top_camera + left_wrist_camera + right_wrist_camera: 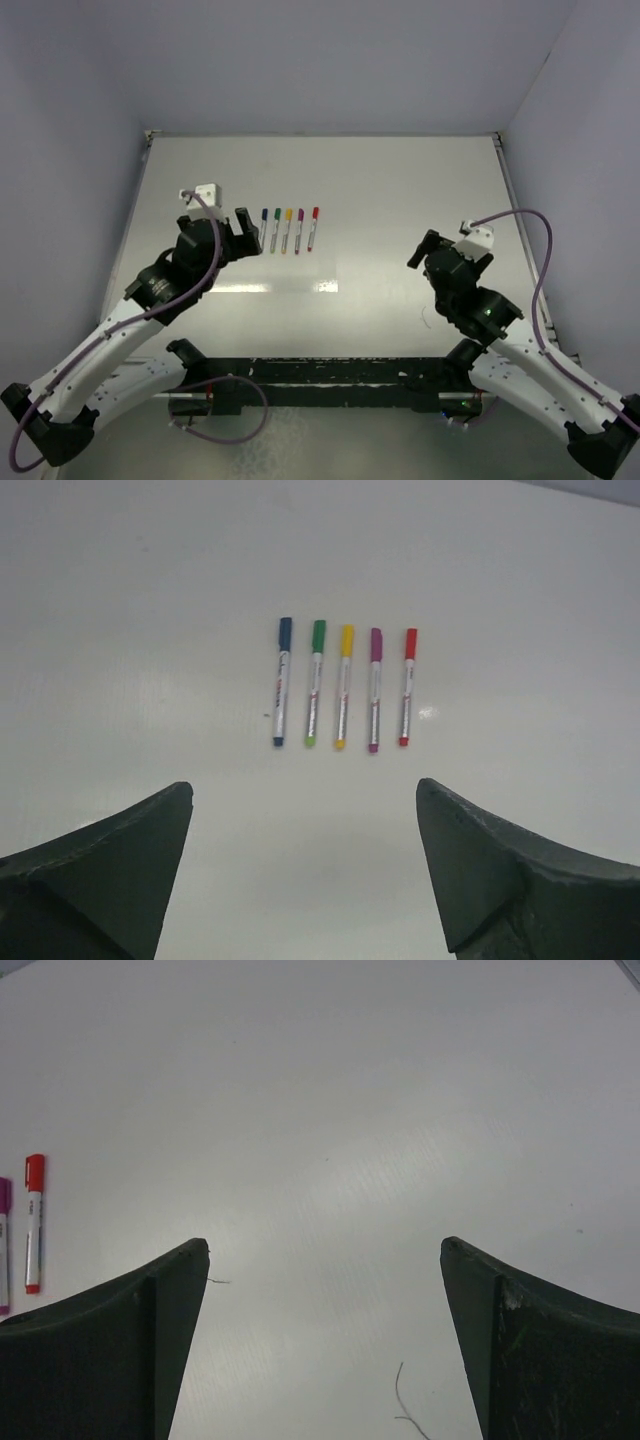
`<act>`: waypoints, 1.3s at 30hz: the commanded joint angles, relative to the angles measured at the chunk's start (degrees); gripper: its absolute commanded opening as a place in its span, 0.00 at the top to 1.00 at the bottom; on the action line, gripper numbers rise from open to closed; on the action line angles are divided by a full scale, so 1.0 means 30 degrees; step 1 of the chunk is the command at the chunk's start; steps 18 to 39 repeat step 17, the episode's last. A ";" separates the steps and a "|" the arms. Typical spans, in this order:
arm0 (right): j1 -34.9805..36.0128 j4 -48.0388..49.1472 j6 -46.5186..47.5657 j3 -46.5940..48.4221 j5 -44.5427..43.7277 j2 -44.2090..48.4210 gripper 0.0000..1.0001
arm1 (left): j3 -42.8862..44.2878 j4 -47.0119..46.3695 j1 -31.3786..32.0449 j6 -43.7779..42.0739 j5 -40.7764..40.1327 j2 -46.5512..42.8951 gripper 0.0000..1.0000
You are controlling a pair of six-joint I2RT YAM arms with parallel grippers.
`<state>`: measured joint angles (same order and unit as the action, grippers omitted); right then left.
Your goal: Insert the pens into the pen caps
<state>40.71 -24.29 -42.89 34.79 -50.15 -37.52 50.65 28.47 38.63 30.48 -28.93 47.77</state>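
Observation:
Five grey-white pens lie side by side in a neat row (289, 230) on the white table, each with its coloured cap on the far end. In the left wrist view they run blue (282, 685), green (314, 685), yellow (343, 688), purple (375, 692), red (407, 688). No loose cap shows. My left gripper (305, 788) is open and empty, high above the table, just left of the row; it also shows in the top view (243, 232). My right gripper (325, 1244) is open and empty over bare table, far to the right (424, 249). The red pen (33, 1222) shows at its left edge.
The white table (400, 180) is walled in by grey panels at the back and on both sides. A thin stray fibre (403, 1405) lies on the table between my right fingers. The arms' black base rail (330, 380) runs along the near edge.

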 commanded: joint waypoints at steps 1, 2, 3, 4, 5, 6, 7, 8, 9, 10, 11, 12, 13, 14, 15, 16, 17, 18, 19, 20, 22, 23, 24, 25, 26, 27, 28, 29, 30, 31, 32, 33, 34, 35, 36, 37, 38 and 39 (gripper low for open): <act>-0.0057 -0.0683 -0.0010 0.0523 -0.1112 -0.0257 0.00 | -0.0233 0.3303 -0.0097 0.2000 -0.2303 -0.1057 0.00; -0.0056 -0.0716 0.0000 0.0536 -0.1105 -0.0263 0.00 | -0.0217 0.3737 -0.0099 0.2354 -0.2548 -0.1273 0.01; -0.0052 -0.0716 0.0001 0.0536 -0.1104 -0.0267 0.00 | -0.0259 0.4040 -0.0078 0.2684 -0.2717 -0.1490 0.01; -0.0062 -0.0731 0.0001 0.0534 -0.1082 -0.0268 0.00 | -0.0312 0.4232 -0.0093 0.2835 -0.2779 -0.1744 0.01; -0.0045 -0.0736 0.0001 0.0508 -0.1079 -0.0247 0.00 | -0.0351 0.4384 -0.0081 0.2953 -0.2823 -0.1981 0.01; -0.0061 -0.0722 -0.0021 0.0494 -0.1075 -0.0217 0.00 | -0.0400 0.4476 -0.0083 0.3000 -0.2840 -0.2286 0.01; -0.0063 -0.0702 -0.0027 0.0437 -0.1067 -0.0192 0.00 | -0.0439 0.4575 -0.0079 0.3053 -0.2906 -0.2565 0.01; -0.0045 -0.0692 -0.0021 0.0434 -0.1066 -0.0156 0.00 | -0.0470 0.4701 -0.0094 0.3145 -0.3051 -0.2846 0.01; -0.0061 -0.0691 -0.0027 0.0393 -0.1092 -0.0133 0.00 | -0.0499 0.4861 -0.0099 0.3174 -0.3205 -0.3097 0.01; -0.0049 -0.0684 -0.0028 0.0370 -0.1095 -0.0101 0.00 | -0.0533 0.4953 -0.0081 0.3171 -0.3408 -0.3355 0.01; -0.0062 -0.0643 -0.0021 0.0338 -0.1096 -0.0119 0.00 | -0.0536 0.5042 -0.0086 0.3163 -0.3612 -0.3556 0.01; -0.0060 -0.0593 -0.0027 0.0312 -0.1096 -0.0110 0.00 | -0.0537 0.5152 -0.0076 0.3162 -0.3810 -0.3749 0.01; -0.0049 -0.0540 -0.0013 0.0279 -0.1096 -0.0109 0.00 | -0.0559 0.5246 -0.0086 0.3191 -0.3985 -0.3913 0.01; -0.0036 -0.0493 0.0014 0.0264 -0.1074 -0.0134 0.00 | -0.0540 0.5272 -0.0076 0.3162 -0.4062 -0.4098 0.01; -0.0046 -0.0399 0.0003 0.0222 -0.1067 -0.0134 0.00 | -0.0530 0.5290 -0.0089 0.3096 -0.4082 -0.4205 0.01; -0.0061 -0.0325 0.0001 0.0194 -0.1052 -0.0174 0.00 | -0.0485 0.5366 -0.0076 0.3143 -0.4147 -0.4301 0.01; -0.0060 -0.0224 0.0045 0.0184 -0.1039 -0.0194 0.00 | -0.0483 0.5452 -0.0082 0.3244 -0.4184 -0.4363 0.01; -0.0060 -0.0224 0.0045 0.0184 -0.1039 -0.0194 0.00 | -0.0483 0.5452 -0.0082 0.3244 -0.4184 -0.4363 0.01; -0.0060 -0.0224 0.0045 0.0184 -0.1039 -0.0194 0.00 | -0.0483 0.5452 -0.0082 0.3244 -0.4184 -0.4363 0.01; -0.0060 -0.0224 0.0045 0.0184 -0.1039 -0.0194 0.00 | -0.0483 0.5452 -0.0082 0.3244 -0.4184 -0.4363 0.01; -0.0060 -0.0224 0.0045 0.0184 -0.1039 -0.0194 0.00 | -0.0483 0.5452 -0.0082 0.3244 -0.4184 -0.4363 0.01; -0.0060 -0.0224 0.0045 0.0184 -0.1039 -0.0194 0.00 | -0.0483 0.5452 -0.0082 0.3244 -0.4184 -0.4363 0.01; -0.0060 -0.0224 0.0045 0.0184 -0.1039 -0.0194 0.00 | -0.0483 0.5452 -0.0082 0.3244 -0.4184 -0.4363 0.01; -0.0060 -0.0224 0.0045 0.0184 -0.1039 -0.0194 0.00 | -0.0483 0.5452 -0.0082 0.3244 -0.4184 -0.4363 0.01; -0.0060 -0.0224 0.0045 0.0184 -0.1039 -0.0194 0.00 | -0.0483 0.5452 -0.0082 0.3244 -0.4184 -0.4363 0.01; -0.0060 -0.0224 0.0045 0.0184 -0.1039 -0.0194 0.00 | -0.0483 0.5452 -0.0082 0.3244 -0.4184 -0.4363 0.01; -0.0060 -0.0224 0.0045 0.0184 -0.1039 -0.0194 0.00 | -0.0483 0.5452 -0.0082 0.3244 -0.4184 -0.4363 0.01; -0.0060 -0.0224 0.0045 0.0184 -0.1039 -0.0194 0.00 | -0.0483 0.5452 -0.0082 0.3244 -0.4184 -0.4363 0.01; -0.0060 -0.0224 0.0045 0.0184 -0.1039 -0.0194 0.00 | -0.0483 0.5452 -0.0082 0.3244 -0.4184 -0.4363 0.01; -0.0060 -0.0224 0.0045 0.0184 -0.1039 -0.0194 0.00 | -0.0483 0.5452 -0.0082 0.3244 -0.4184 -0.4363 0.01; -0.0060 -0.0224 0.0045 0.0184 -0.1039 -0.0194 0.00 | -0.0483 0.5452 -0.0082 0.3244 -0.4184 -0.4363 0.01; -0.0060 -0.0224 0.0045 0.0184 -0.1039 -0.0194 0.00 | -0.0483 0.5452 -0.0082 0.3244 -0.4184 -0.4363 0.01; -0.0060 -0.0224 0.0045 0.0184 -0.1039 -0.0194 0.00 | -0.0483 0.5452 -0.0082 0.3244 -0.4184 -0.4363 0.01; -0.0060 -0.0224 0.0045 0.0184 -0.1039 -0.0194 0.00 | -0.0483 0.5452 -0.0082 0.3244 -0.4184 -0.4363 0.01; -0.0060 -0.0224 0.0045 0.0184 -0.1039 -0.0194 0.00 | -0.0483 0.5452 -0.0082 0.3244 -0.4184 -0.4363 0.01; -0.0060 -0.0224 0.0045 0.0184 -0.1039 -0.0194 0.00 | -0.0483 0.5452 -0.0082 0.3244 -0.4184 -0.4363 0.01; -0.0060 -0.0224 0.0045 0.0184 -0.1039 -0.0194 0.00 | -0.0483 0.5452 -0.0082 0.3244 -0.4184 -0.4363 0.01; -0.0060 -0.0224 0.0045 0.0184 -0.1039 -0.0194 0.00 | -0.0483 0.5452 -0.0082 0.3244 -0.4184 -0.4363 0.01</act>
